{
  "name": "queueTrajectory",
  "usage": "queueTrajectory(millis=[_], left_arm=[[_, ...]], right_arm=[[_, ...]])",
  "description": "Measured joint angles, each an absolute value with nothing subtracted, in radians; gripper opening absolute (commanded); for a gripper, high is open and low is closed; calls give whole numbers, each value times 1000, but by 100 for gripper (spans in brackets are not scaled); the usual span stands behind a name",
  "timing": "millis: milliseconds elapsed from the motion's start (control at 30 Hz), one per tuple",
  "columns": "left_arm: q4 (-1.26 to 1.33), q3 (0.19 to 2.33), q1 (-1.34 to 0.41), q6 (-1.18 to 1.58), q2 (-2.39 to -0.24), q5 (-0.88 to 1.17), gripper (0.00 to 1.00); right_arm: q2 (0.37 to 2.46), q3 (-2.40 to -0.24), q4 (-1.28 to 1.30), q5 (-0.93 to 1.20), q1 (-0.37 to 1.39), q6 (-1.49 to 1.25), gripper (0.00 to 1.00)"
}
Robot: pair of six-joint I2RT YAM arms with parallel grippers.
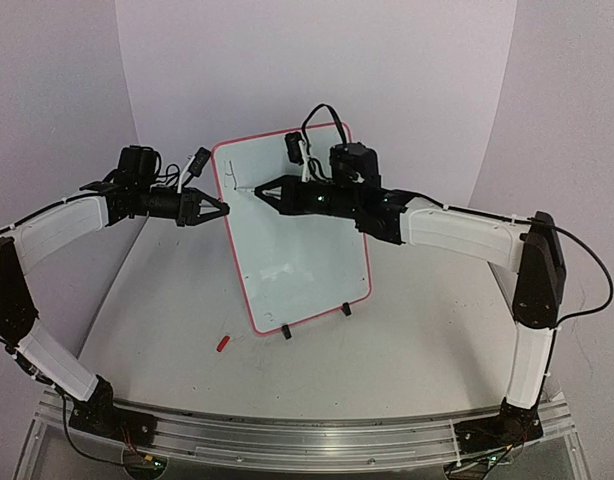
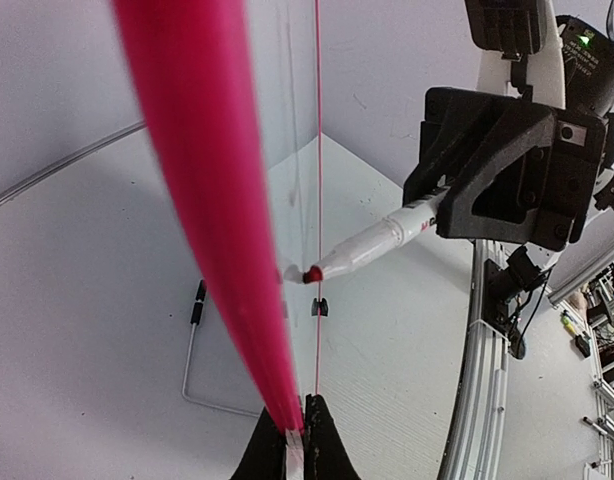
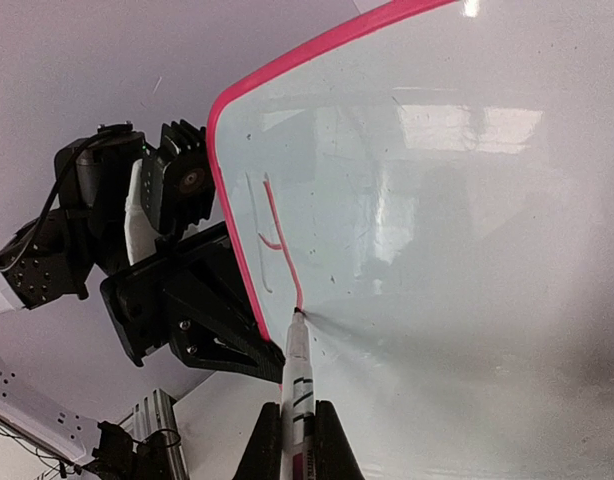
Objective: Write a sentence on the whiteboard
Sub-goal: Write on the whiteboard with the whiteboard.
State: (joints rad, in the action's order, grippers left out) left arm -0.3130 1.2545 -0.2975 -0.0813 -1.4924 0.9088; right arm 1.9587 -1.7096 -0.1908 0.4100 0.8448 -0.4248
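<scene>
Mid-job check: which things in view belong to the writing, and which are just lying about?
In the job: whiteboard, gripped at its rim by the left gripper; red marker in the right gripper, tip on the board; first red strokes.
Lying about: small red piece on the table, likely the marker's cap.

One unfinished red letter stroke (image 3: 282, 250) on the whiteboard (image 3: 467, 250), toward its eleven o'clock corner, not legible as a word. Reddish print on the marker (image 2: 387, 238), too blurred to read.
</scene>
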Motion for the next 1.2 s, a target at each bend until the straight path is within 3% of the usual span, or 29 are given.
queueTrajectory(millis=[533, 1200], left_arm=[[-315, 1254, -310, -101, -1487, 913, 0], [-315, 1257, -324, -116, -1486, 912, 0]], right_arm=[[1797, -1633, -193, 475, 833, -449, 0], [1966, -1807, -155, 613, 768, -479, 0]])
